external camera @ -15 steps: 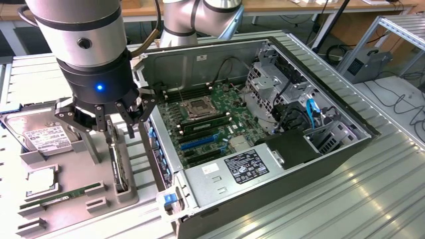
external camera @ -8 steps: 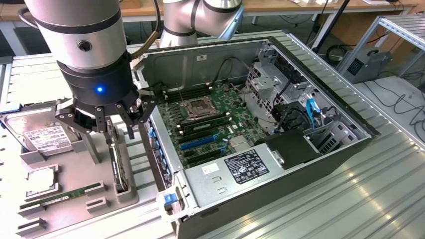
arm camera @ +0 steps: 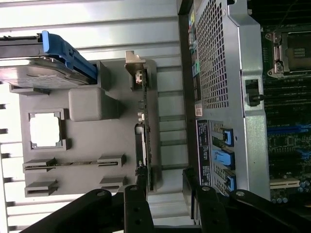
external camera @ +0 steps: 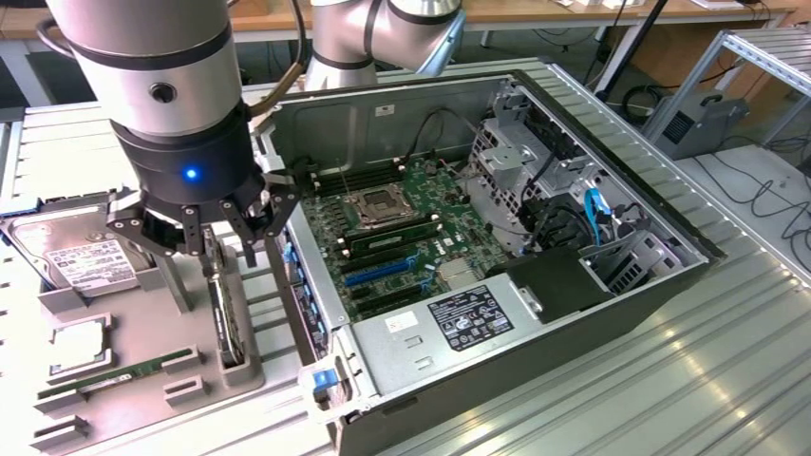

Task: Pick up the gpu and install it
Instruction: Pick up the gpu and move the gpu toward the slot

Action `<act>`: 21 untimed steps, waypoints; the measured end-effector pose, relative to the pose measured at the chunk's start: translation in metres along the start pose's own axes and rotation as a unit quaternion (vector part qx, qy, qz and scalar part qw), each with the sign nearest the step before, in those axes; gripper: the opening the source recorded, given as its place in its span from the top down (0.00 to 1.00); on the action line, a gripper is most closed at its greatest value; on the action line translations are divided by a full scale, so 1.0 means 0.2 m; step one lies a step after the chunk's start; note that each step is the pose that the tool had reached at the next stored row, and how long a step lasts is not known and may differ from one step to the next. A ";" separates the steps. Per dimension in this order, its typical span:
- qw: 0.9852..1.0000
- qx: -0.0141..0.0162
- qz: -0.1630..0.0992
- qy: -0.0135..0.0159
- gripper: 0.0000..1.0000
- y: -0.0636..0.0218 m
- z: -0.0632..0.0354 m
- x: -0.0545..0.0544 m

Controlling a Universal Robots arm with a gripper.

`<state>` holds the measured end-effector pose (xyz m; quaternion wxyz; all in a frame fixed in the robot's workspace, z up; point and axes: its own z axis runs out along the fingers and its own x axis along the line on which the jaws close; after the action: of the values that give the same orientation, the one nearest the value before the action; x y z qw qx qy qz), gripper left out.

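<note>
Gpu (arm camera: 144,138) on edge in grey tray (arm camera: 121,121), splayed pincer (external camera: 218,258) just above.

Gripper (arm camera: 165,180) jaws wide, nr one end of gpu (arm camera: 146,131), standing on edge in grey tray (arm camera: 116,131) slot w/ bracket (arm camera: 135,60) at far end; PC case (arm camera: 218,73) just beside tray.

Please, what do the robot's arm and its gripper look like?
The arm is a silver-grey cylinder with black bands and round joints. Its black wrist collar carries a small blue light. The gripper is black, with jointed link fingers held by silver pins.
</note>
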<state>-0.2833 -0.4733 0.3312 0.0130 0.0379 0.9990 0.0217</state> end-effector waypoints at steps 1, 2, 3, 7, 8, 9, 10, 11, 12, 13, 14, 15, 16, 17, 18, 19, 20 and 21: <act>1.000 0.000 0.000 0.000 0.58 0.000 0.004 0.00; 1.000 0.000 0.000 0.000 0.58 0.000 0.005 0.00; 1.000 0.000 0.000 0.000 0.58 0.000 0.006 0.00; 1.000 0.000 0.000 0.000 0.58 -0.001 0.013 0.00; 1.000 0.000 0.000 0.000 0.58 -0.001 0.015 0.00; 1.000 0.000 0.000 0.000 0.58 -0.001 0.017 0.00; 1.000 0.000 0.000 0.000 0.58 -0.001 0.018 0.00; 1.000 0.000 0.000 0.000 0.58 -0.001 0.019 0.00; 1.000 0.000 0.000 0.000 0.58 -0.001 0.021 0.00; 1.000 0.000 0.000 0.000 0.58 -0.001 0.022 0.00; 1.000 0.000 0.000 0.000 0.58 -0.001 0.024 0.00; 1.000 0.000 0.000 0.000 0.58 -0.001 0.025 0.00; 1.000 0.000 0.000 0.000 0.58 -0.001 0.027 0.00; 1.000 0.000 0.000 0.000 0.58 -0.001 0.028 0.00; 1.000 0.000 0.000 0.000 0.58 -0.001 0.031 0.00; 1.000 0.000 0.000 0.000 0.58 -0.001 0.032 0.00; 1.000 0.000 0.000 0.000 0.58 -0.002 0.034 0.00; 1.000 0.000 0.000 0.000 0.58 -0.002 0.035 0.00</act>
<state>-0.2834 -0.4733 0.3241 0.0131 0.0379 0.9990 0.0217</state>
